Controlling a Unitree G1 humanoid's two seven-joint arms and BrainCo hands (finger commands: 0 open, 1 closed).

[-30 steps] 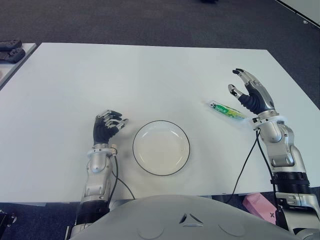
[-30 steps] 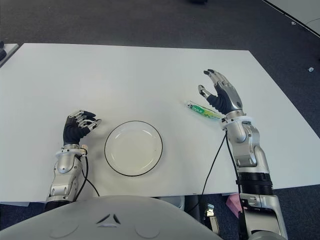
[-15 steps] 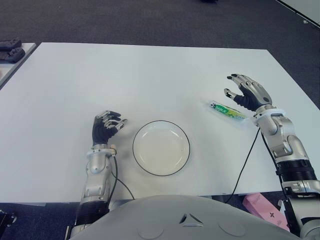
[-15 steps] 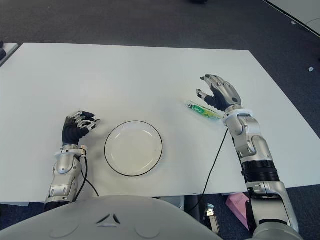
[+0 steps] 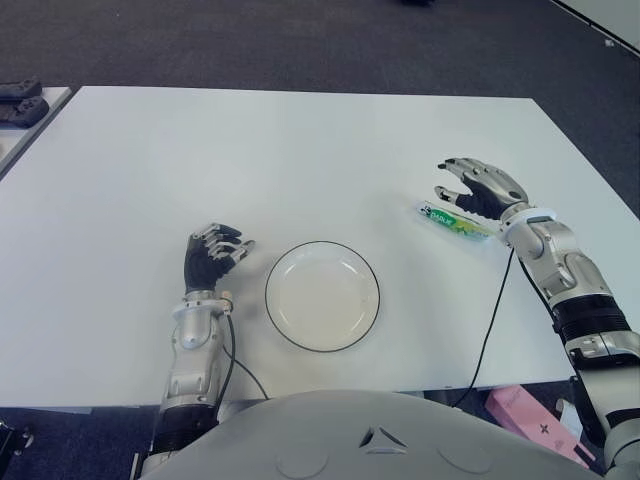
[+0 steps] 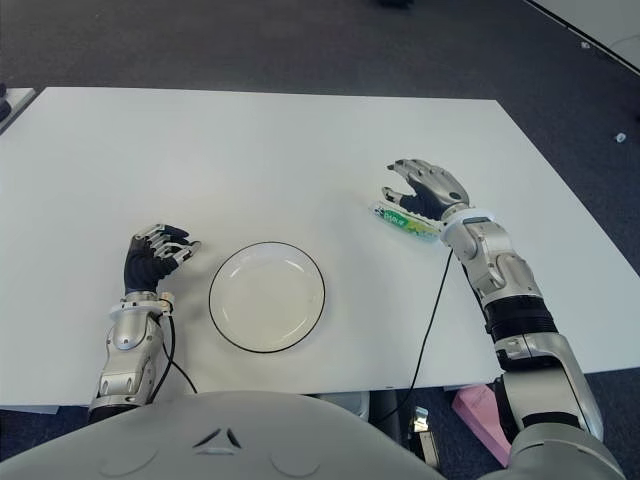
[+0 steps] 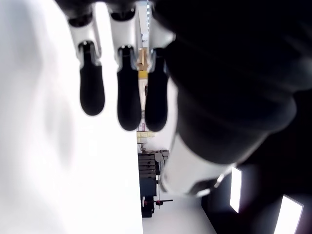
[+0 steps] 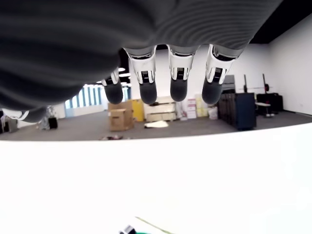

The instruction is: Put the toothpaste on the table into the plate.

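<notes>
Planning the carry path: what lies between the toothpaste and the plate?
Only bare table, as both eye views show. The toothpaste lies under the open right hand; the plate is empty.

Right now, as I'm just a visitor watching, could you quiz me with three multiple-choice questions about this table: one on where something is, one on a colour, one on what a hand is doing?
1. Where is the toothpaste?
A. in the plate
B. on the table, right of the plate
C. in the left hand

2. What colour is the plate's rim?
A. red
B. gold
C. dark

3. What is the right hand doing?
A. hovering open over the toothpaste
B. clenching the plate
C. hanging below the table

Answers: 1 B, the tube lies on the white table, apart from the plate. 2 C, a thin dark line rings the white plate. 3 A, its fingers are spread above the tube and hold nothing.
</notes>
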